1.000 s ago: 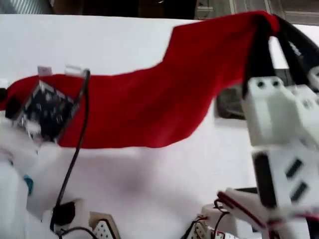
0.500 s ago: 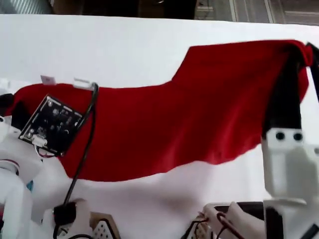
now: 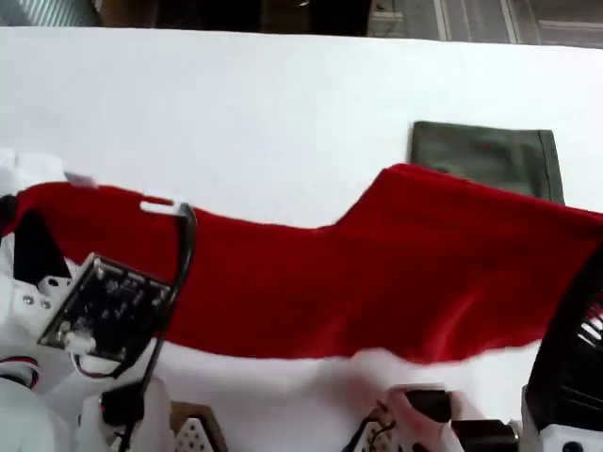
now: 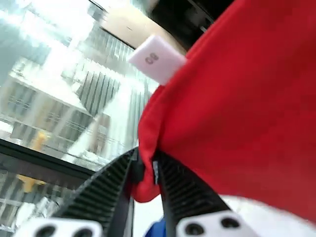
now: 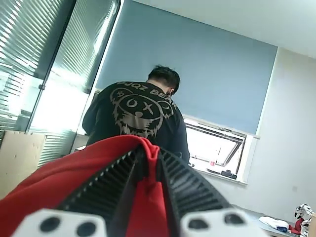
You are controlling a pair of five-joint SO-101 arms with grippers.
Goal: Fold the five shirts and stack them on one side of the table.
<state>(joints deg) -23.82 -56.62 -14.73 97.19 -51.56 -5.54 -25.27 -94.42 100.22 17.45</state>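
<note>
Across the near half of the white table [image 3: 236, 104], from 9 o'clock to 3 o'clock in the high view, a red shirt [image 3: 377, 273] is held stretched out between the two arms. Its cloth is wide and fairly taut, narrower toward 9 o'clock and stepping up to a taller section toward 3 o'clock. A soft shadow lies on the tabletop under its lower hem, toward 6 o'clock. Whether the hem touches the table cannot be told.

At the 9 o'clock end, the left gripper [image 4: 144, 165] has its two ribbed black fingers pressed close together on a bunched edge of the red shirt, with only the pinched cloth between them. A small white tag [image 4: 157, 59] sticks out of the shirt's edge just beyond the fingertips. In the high view, that arm's circuit board [image 3: 108, 306] sits at about 8 o'clock in front of the red cloth. A black cable [image 3: 179, 254] arches over the cloth beside it.

At the 3 o'clock end, the right gripper [image 5: 149, 155] is likewise clamped down on the shirt. A ridge of red cloth is squeezed between its fingertips and drapes away down one side.

At about 2 o'clock a folded dark green shirt [image 3: 485, 158] lies flat on the table as a neat rectangle. Its near edge is hidden behind the upper edge of the red shirt, and whether the two garments touch cannot be told.
</note>
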